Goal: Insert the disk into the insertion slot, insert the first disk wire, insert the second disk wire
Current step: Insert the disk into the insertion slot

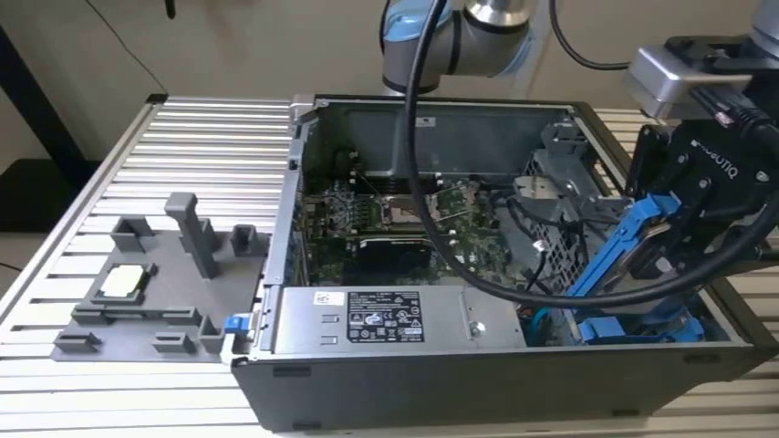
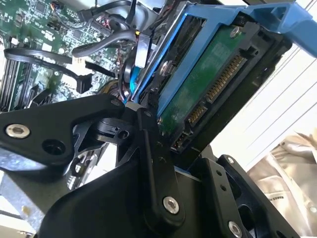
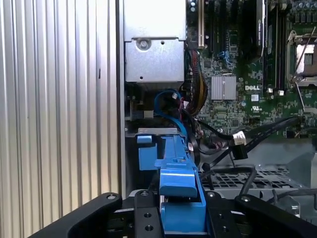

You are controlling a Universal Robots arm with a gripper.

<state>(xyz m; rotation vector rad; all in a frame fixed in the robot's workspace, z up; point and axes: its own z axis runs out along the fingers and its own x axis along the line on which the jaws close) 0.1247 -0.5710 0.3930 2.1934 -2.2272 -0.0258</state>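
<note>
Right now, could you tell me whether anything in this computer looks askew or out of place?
The disk stands out: it hangs steeply tilted in the gripper, at the exterior view's right, not seated in the drive cage. Nothing looks damaged.

The arm (image 1: 469, 46) is built of silver-grey tubes with pale blue joint caps, hung with a thick black cable (image 1: 417, 137), and carries a silver-grey block (image 1: 681, 73) at the wrist and a matte black gripper (image 1: 658, 251) with white lettering, its linkage bars (image 2: 153, 163) pinned by silver screws (image 2: 171, 204).
</note>
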